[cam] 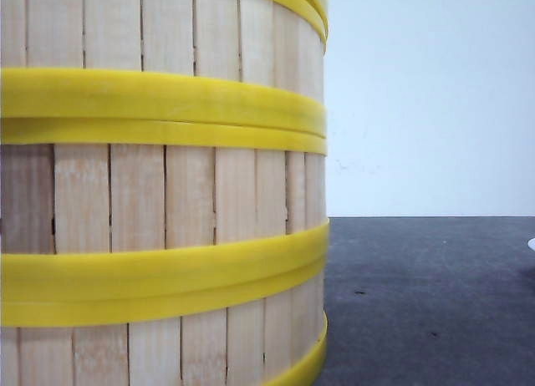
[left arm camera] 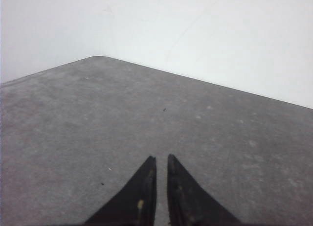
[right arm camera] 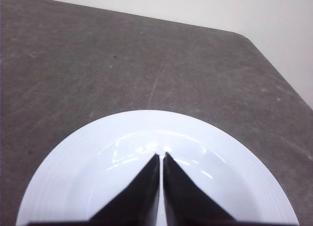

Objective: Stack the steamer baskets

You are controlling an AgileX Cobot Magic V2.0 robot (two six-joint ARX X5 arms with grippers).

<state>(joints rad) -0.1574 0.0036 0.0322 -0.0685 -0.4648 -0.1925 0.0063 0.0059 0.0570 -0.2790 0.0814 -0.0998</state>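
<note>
1. The steamer baskets (cam: 159, 194) fill the left two thirds of the front view, very close to the camera. They stand stacked one on another, and the stack runs out of the frame at top, bottom and left.
2. Their walls are pale upright wood slats, some more brownish at the far left. Bright yellow plastic bands ring the rims, doubled where one basket meets the next.
3. Counting by the bands, three slat tiers show, so about three baskets; the cropped view leaves the true number uncertain.
4. The stack stands on a dark grey table (cam: 426, 302), with a plain white wall (cam: 426, 93) behind at upper right.
5. One left gripper (left arm camera: 162, 160) shows at the bottom centre of its wrist view. Its dark jaws are drawn nearly together, holding nothing, above bare table.
6. One right gripper (right arm camera: 161, 156) shows at the bottom centre of its view, jaws likewise pressed almost closed and empty.
7. One white plate (right arm camera: 98, 152) lies beneath the right gripper, filling the lower half of that view.
</note>
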